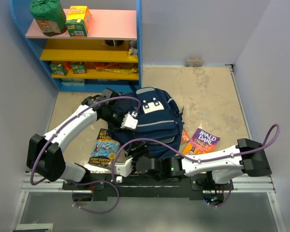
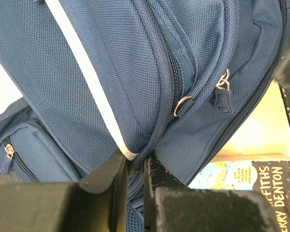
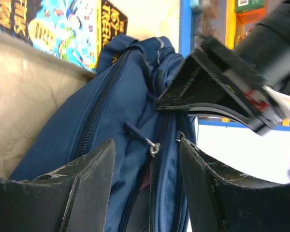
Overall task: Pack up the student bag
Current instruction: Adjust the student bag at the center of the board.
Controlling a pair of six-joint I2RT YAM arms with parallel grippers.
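The student bag (image 1: 152, 121) lies mid-table, its near end by the arm bases. The left gripper (image 2: 135, 169) pinches a thin fold of its fabric, which could slip and let the bag slump. The right gripper (image 3: 146, 144), fingers apart, straddles a zip pull (image 3: 135, 133) and may catch cloth instead. The far right has open room; the Treehouse book (image 1: 104, 147) and Roald Dahl book (image 1: 201, 141) flank the bag's near corners.

I see a Roald Dahl book (image 1: 201, 140) and a Treehouse book (image 1: 104, 147) on the worktop (image 1: 208, 92) — snack box (image 1: 79, 20) on the shelf (image 1: 111, 25) behind.
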